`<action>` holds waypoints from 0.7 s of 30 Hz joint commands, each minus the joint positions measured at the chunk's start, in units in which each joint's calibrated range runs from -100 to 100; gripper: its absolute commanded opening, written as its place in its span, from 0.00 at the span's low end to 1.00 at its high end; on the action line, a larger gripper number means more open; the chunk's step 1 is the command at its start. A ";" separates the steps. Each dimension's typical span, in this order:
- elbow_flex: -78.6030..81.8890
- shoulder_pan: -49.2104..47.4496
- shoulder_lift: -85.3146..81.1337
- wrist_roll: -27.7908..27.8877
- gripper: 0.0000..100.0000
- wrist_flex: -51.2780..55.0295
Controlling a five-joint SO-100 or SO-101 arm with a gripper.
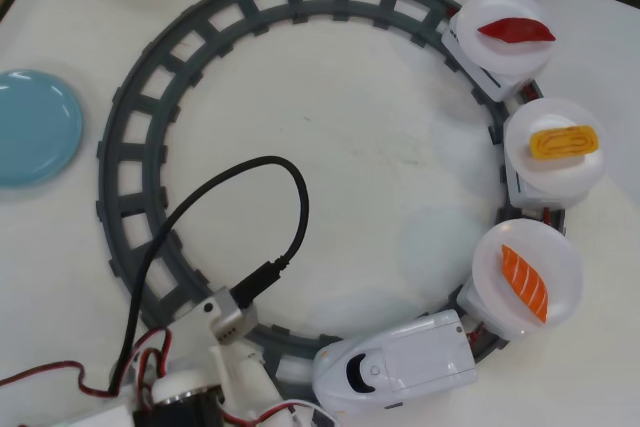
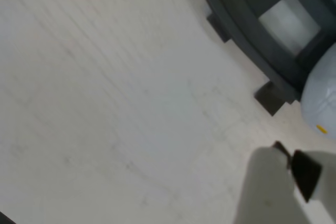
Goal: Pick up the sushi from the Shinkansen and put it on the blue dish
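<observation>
Overhead view: orange striped salmon sushi [image 1: 525, 282] lies on round white plate [image 1: 528, 278] behind white plastic Shinkansen [image 1: 395, 362], on grey ring track [image 1: 150, 107]. Light blue dish [image 1: 35, 127] at left, cut by frame edge. Gripper [image 2: 278, 182] blurred & cropped in wrist view; jaw opening can't be judged, nothing seen held

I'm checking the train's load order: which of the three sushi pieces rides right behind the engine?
The orange salmon sushi, on the white plate next to the Shinkansen engine. The yellow egg piece and dark red piece ride farther back.
</observation>
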 commanded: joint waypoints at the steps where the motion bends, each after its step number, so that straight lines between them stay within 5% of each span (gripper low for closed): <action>1: -2.98 0.65 -0.13 1.56 0.10 -0.14; 7: -2.70 0.56 -0.13 3.70 0.23 -2.52; 21: 0.63 0.47 0.79 0.77 0.23 -16.79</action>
